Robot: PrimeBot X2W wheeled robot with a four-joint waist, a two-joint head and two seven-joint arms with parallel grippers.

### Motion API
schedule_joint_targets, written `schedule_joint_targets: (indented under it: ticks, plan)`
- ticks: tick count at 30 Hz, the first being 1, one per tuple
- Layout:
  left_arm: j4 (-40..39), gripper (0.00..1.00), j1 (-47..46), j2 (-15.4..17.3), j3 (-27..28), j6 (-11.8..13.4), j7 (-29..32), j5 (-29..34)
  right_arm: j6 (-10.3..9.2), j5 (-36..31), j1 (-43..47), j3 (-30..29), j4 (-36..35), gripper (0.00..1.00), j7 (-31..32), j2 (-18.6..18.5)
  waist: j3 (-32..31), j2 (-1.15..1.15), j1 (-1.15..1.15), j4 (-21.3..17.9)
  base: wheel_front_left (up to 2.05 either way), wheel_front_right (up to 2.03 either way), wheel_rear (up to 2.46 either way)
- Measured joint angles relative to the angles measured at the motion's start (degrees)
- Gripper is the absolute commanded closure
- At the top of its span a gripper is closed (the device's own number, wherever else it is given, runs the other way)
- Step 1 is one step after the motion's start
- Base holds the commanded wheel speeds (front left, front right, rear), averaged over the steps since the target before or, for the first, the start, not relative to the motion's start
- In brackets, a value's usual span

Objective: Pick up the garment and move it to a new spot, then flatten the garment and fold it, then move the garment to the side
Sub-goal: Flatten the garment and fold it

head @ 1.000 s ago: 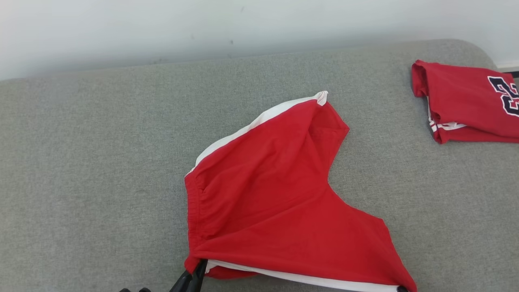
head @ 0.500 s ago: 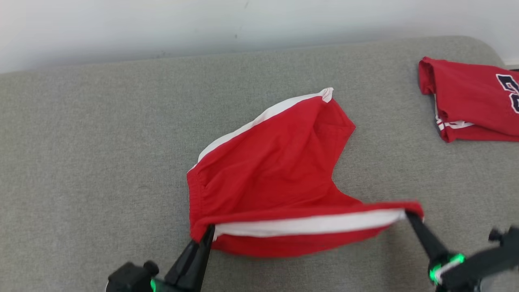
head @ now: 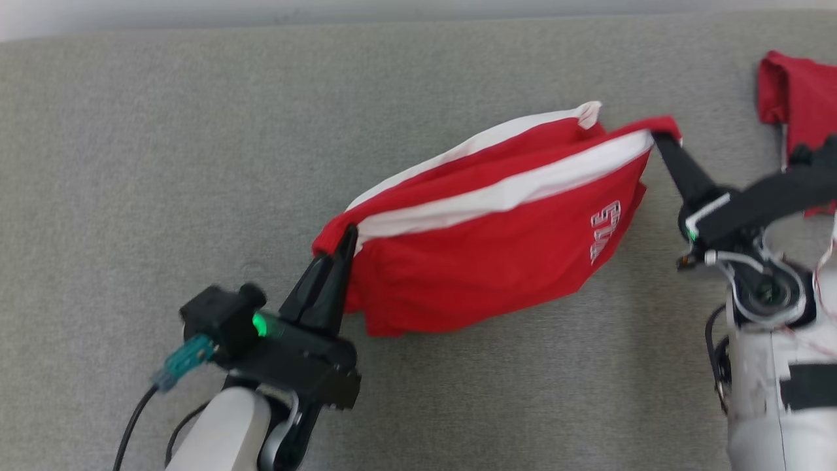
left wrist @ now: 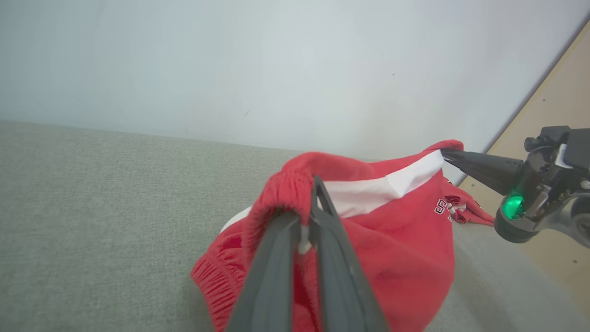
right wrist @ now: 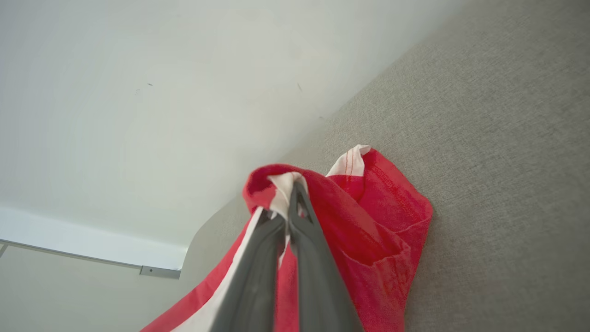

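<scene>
Shorts (head: 484, 268) stretched over grey cushion (head: 131, 163): left gripper (head: 350, 237) fingers pinching waistband, right gripper (head: 657, 139) fingers pinching hem corner.

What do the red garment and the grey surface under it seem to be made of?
The red garment: probably soft knit cotton or jersey, matte; it drapes and wrinkles, waistband gathered.
The grey surface: woven upholstery-like fabric, matte, fine heathered texture.

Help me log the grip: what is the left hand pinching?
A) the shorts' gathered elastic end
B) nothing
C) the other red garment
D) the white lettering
A: the left hand is shut on the ribbed elastic end of the red shorts, beside the white stripe.
</scene>
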Motion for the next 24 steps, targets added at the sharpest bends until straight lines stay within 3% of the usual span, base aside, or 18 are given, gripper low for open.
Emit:
schedule_joint_targets:
  ticks: [8, 15, 16, 17, 18, 19, 24]
  plan:
    - [8.92, 1.0, -10.05, -2.07, -1.67, -0.01, 0.0, -0.9, 0.0, -9.13, -14.71, -4.45, 15.92, 1.0, -3.08, -0.08, 3.83, 0.0, 0.0, 3.17, 0.0, 0.0, 0.0]
    - [14.3, 1.0, -14.22, -3.02, -3.04, -0.01, 0.0, -1.08, 0.0, -13.56, -20.67, -4.6, 25.74, 1.0, -6.64, -0.49, 6.38, 0.0, 0.0, 4.74, 0.0, 0.0, 0.0]
    - [14.68, 1.0, -14.46, -3.09, -3.08, -0.01, 0.0, -1.07, 0.0, -13.83, -21.0, -4.15, 26.3, 0.78, -7.06, -0.59, 6.52, 0.0, 0.0, 4.89, 0.0, 0.0, 0.0]
    - [14.68, 0.76, -14.46, -3.09, -3.08, -0.01, 0.0, -1.07, 0.0, -13.83, -21.0, -4.15, 26.3, 0.37, -7.06, -0.59, 6.52, 0.0, 0.0, 4.89, 0.0, 0.0, 0.0]
    - [14.89, 0.1, -14.61, -3.13, -2.94, -0.01, 0.0, -0.9, 0.0, -13.85, -21.24, -3.65, 26.59, 0.0, -7.37, -0.68, 6.57, 0.01, 0.0, 5.0, 0.0, 0.0, 0.0]
    - [14.95, 0.0, -14.61, -3.15, -2.78, -0.01, 0.0, -0.73, 0.0, -13.72, -21.26, -3.1, 26.77, 0.0, -7.61, -0.83, 6.49, 0.0, 0.0, 5.03, 0.0, 0.0, 0.0]
    - [14.18, 0.0, -13.11, -3.42, -1.56, -0.01, 0.0, 1.19, 0.0, -12.91, -18.95, 2.6, 24.2, 0.0, -9.38, -4.45, 5.06, 0.0, -0.02, 4.9, 0.0, 0.0, 0.0]
